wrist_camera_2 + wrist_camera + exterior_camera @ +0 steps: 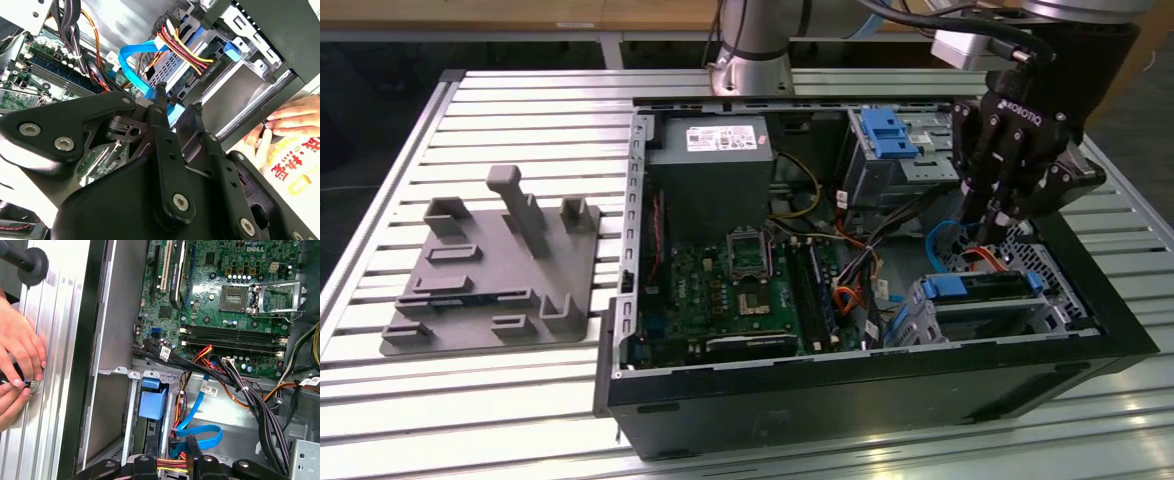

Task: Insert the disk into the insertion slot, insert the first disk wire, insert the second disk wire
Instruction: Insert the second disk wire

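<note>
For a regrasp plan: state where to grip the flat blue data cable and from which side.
Take the flat blue data cable on the straight stretch beyond its loop, near the disk, pinching across its broad faces: a ribbon offers no other grip. Probably come through the computer case's open side; walls block elsewhere.
</note>
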Controlling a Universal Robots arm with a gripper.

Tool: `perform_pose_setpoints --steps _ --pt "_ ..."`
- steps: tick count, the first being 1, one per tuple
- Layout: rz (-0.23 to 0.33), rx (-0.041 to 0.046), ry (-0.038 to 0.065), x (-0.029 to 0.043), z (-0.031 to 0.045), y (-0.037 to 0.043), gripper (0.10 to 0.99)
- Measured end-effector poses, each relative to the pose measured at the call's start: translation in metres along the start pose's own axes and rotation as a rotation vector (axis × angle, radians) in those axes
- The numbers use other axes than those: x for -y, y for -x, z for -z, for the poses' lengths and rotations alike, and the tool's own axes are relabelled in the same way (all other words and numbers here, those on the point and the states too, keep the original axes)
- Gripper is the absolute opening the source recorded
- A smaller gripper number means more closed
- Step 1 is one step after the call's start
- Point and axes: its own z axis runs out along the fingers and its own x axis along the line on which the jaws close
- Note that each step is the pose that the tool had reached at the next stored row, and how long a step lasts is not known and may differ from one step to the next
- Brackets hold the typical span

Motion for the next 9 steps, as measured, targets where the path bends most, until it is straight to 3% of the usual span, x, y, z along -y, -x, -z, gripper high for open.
perform_pose_setpoints --steps 7,8,9 --pt "0.0 -0.0018 0.0 -0.0001 0.0 0.0 0.345" --pt "0.0 -0.002 0.0 -0.0002 -0.0001 0.0 0.271" --pt "0.0 -0.0022 0.0 -0.0003 -0.0002 0.0 0.271"
